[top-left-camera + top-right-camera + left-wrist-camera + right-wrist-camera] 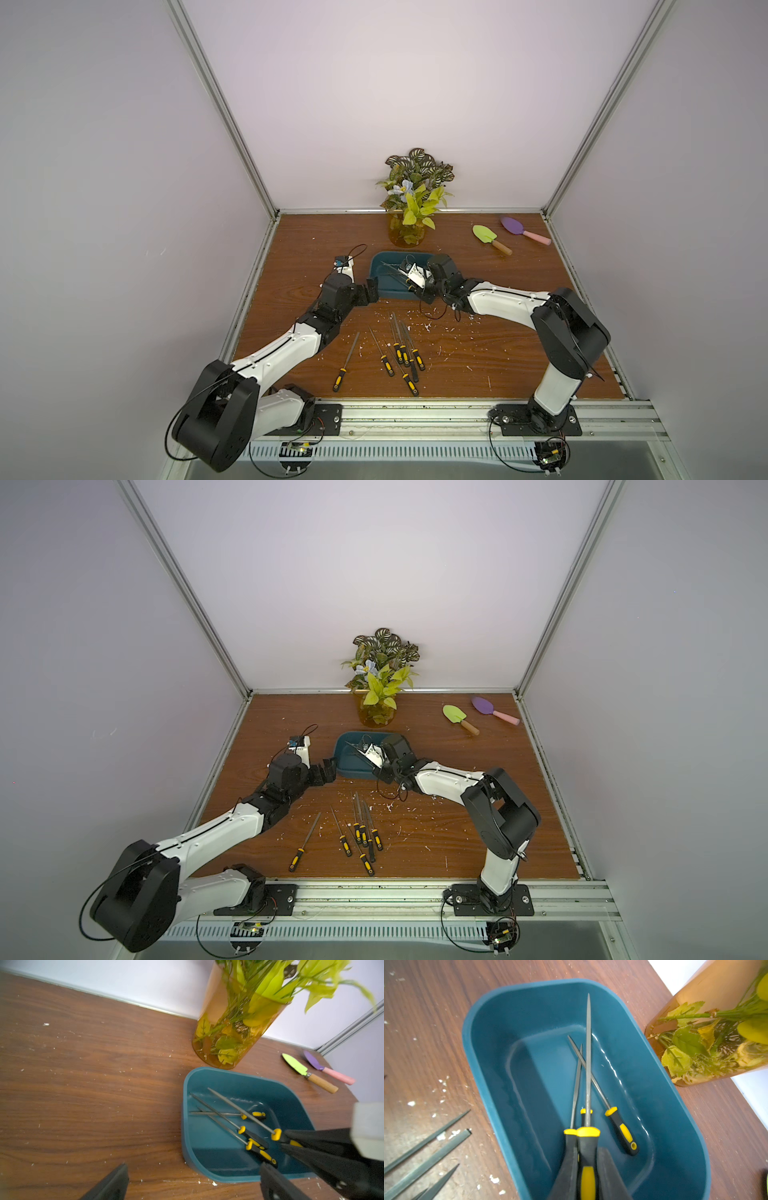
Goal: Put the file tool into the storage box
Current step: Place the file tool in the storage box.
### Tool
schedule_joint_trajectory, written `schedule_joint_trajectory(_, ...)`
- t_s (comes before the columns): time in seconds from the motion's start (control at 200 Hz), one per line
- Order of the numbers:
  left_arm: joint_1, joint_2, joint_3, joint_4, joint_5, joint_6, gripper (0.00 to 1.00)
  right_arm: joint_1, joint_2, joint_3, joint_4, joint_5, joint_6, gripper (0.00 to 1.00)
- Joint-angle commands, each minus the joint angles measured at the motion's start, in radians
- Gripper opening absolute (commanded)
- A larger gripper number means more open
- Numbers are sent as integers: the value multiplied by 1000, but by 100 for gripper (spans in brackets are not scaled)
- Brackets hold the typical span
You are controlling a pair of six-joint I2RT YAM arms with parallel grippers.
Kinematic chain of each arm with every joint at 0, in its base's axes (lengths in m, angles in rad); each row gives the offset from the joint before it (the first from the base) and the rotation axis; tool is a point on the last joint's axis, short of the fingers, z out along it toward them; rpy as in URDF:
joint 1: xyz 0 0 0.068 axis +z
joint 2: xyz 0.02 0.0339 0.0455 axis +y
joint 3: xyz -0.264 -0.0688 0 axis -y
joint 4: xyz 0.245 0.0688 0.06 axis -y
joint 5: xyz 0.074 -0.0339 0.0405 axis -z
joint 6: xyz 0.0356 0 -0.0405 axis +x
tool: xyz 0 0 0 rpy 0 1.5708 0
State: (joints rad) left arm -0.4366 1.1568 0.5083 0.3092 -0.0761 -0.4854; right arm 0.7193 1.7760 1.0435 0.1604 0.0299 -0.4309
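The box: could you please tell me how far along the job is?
Done: three files lie in the box. In hand: the right gripper is shut on a fourth file over the box. Left: several loose files lie on the table; the left gripper is open.

The left arm (282,349) reaches forward from its base with the forearm low and the wrist turned inward. The left pincer (195,1186) stands wide open, fingers well apart, gripping nothing. The right arm (503,303) rises from its base, folds at the elbow and stretches inward, wrist tilted down. The right pincer (587,1153) is clamped tight on the black-and-yellow handle of a file (588,1059). The two pincers are near each other, not touching.
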Motion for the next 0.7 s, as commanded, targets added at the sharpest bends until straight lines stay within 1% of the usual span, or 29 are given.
schedule_joint_trajectory(0.0, 9, -42, -24, 32, 2, 7, 100, -5, 17, 55, 5, 28, -46, 1)
schedule_joint_trajectory(0.07, 9, -56, -33, 44, 9, 5, 100, -6, 46, 82, -20, 55, -63, 1)
schedule_joint_trajectory(0.11, 8, -57, -37, 51, 16, 3, 100, -8, 61, 97, -35, 79, -66, 5)
schedule_joint_trajectory(0.2, 6, -47, -38, 64, 38, -4, 100, -9, 87, 123, -64, 121, -59, 22)
schedule_joint_trajectory(0.255, 4, -35, -36, 71, 51, -8, 100, -8, 94, 128, -72, 133, -48, 36)
schedule_joint_trajectory(0.275, 3, -31, -35, 75, 58, -9, 100, -8, 93, 128, -74, 134, -42, 40)
schedule_joint_trajectory(0.4, -4, -6, -36, 101, 93, -11, 100, -8, 59, 113, -56, 136, 1, 55)
schedule_joint_trajectory(0.485, -11, 6, -32, 105, 95, -13, 100, -8, 7, 95, -47, 123, 37, 60)
schedule_joint_trajectory(0.565, -14, 14, -28, 102, 94, -14, 100, -8, -62, 68, -25, 124, 84, 62)
schedule_joint_trajectory(0.691, -28, 28, -27, 106, 92, -14, 100, -7, -172, 30, -29, 109, 232, 62)
